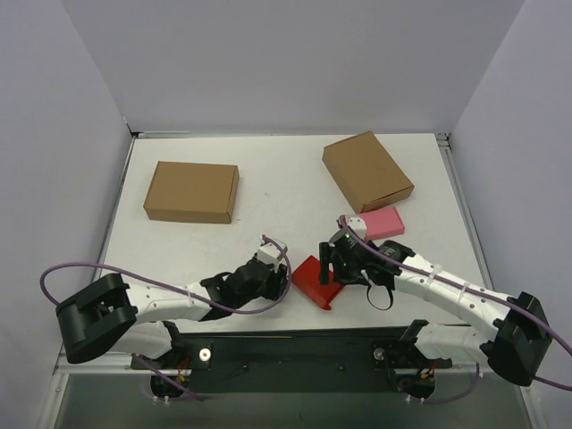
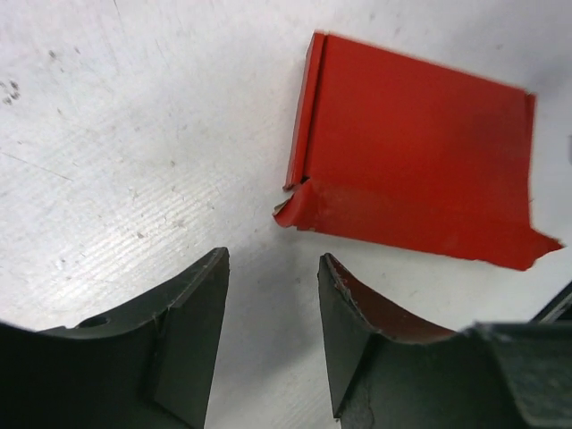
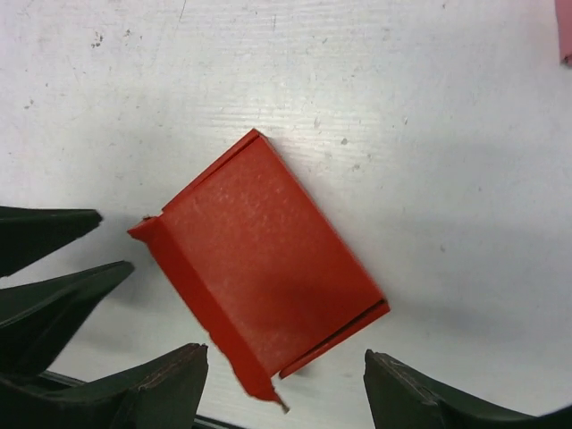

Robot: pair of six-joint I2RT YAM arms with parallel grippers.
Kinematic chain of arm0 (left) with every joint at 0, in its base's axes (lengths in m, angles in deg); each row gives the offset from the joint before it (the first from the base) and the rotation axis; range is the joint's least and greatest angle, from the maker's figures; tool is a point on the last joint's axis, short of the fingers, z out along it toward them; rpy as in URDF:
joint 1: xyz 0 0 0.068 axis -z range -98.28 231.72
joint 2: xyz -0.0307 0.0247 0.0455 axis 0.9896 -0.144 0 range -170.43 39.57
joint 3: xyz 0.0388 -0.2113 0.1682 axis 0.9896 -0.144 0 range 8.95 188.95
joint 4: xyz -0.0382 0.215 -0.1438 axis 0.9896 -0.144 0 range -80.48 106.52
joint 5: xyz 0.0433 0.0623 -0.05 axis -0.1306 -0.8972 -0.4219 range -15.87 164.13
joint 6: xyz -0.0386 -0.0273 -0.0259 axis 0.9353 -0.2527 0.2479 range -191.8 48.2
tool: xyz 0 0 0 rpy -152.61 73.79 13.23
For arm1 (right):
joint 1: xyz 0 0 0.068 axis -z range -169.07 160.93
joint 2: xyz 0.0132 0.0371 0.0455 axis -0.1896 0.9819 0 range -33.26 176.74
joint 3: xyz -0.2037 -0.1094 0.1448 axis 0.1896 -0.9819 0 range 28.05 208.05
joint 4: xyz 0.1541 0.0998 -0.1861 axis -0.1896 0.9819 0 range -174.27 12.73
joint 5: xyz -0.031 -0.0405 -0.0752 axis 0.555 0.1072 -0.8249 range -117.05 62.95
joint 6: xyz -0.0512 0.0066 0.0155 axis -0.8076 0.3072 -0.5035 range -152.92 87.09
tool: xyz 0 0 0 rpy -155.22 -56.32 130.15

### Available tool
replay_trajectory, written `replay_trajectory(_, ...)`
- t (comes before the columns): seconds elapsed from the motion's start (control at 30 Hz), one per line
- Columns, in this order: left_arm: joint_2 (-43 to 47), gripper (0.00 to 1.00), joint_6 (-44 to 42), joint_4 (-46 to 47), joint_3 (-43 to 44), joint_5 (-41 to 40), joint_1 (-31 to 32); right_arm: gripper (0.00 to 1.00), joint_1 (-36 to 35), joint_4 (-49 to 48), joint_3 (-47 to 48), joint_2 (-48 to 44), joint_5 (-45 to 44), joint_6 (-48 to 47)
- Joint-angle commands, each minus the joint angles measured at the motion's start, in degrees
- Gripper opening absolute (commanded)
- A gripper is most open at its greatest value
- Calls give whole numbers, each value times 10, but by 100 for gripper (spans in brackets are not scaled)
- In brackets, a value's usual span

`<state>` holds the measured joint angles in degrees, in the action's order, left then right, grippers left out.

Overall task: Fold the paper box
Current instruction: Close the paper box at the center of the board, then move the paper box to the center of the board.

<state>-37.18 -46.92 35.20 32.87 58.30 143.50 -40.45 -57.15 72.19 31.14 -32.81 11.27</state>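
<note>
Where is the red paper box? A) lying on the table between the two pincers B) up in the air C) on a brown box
A: the paper box lies on the table, with the open left pincer and open right pincer either side.

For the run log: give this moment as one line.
paper box: lying flat, ungripped | left gripper: open, beside it | right gripper: open, above it

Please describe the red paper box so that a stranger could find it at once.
Near the front edge of the white table, between the left gripper and the right gripper, lies the paper box, bright red. It is smaller than the two brown boxes farther back and deeper red than the pink box.
</note>
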Motion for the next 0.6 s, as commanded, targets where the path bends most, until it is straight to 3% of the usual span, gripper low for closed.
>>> replay_trajectory(0.0,70,54,25,-60,42,-36,-3,71,69,-49,11,27,100,-146)
replay_trajectory(0.07,87,54,42,-65,42,-24,-3,71,99,-78,9,53,158,-193)
replay_trajectory(0.2,69,47,103,-41,46,40,-3,72,110,-97,16,109,185,-245)
replay_trajectory(0.3,10,38,130,-21,59,97,-3,73,117,-131,3,127,217,-252)
replay_trajectory(0.4,-46,36,151,22,60,142,-3,73,124,-162,-15,137,226,-254)
replay_trajectory(0.57,-118,35,153,69,78,148,-4,73,129,-181,-36,145,246,-250)
